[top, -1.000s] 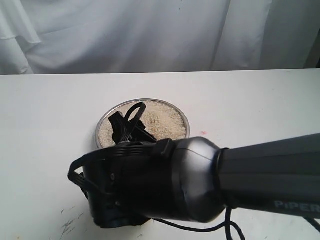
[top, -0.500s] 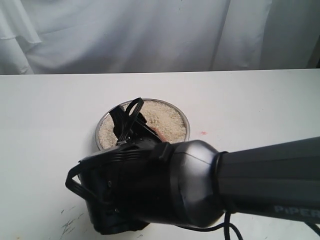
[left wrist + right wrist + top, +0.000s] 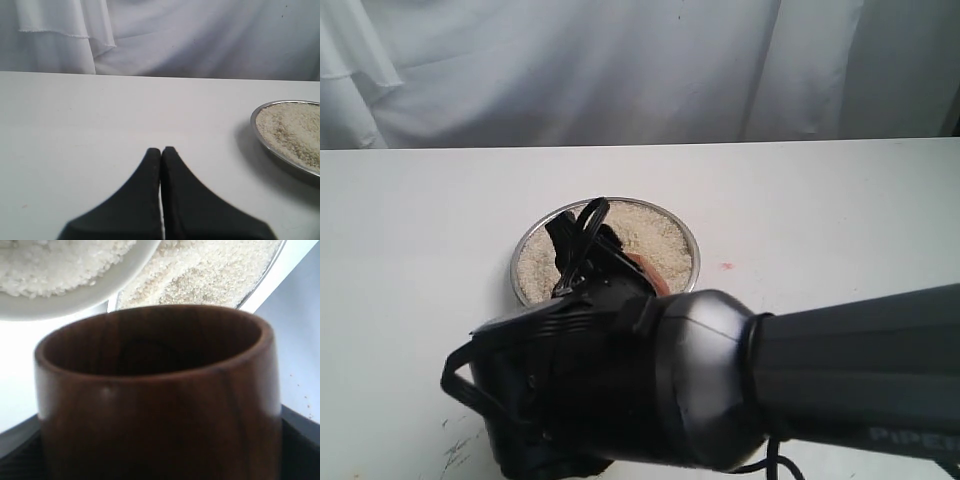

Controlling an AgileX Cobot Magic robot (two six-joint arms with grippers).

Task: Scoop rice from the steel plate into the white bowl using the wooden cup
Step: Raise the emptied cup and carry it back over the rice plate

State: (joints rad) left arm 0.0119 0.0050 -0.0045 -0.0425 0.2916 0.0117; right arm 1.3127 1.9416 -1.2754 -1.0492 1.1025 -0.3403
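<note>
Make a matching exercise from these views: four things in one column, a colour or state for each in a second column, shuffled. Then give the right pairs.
Column one:
1. wooden cup
2. white bowl
3. steel plate
4. left claw

Column two:
A. shut, holding nothing
B. shiny silver rim
C. reddish-brown, dark inside
D. cream-white, rice inside

Pairs: 1-C, 2-D, 3-B, 4-A
</note>
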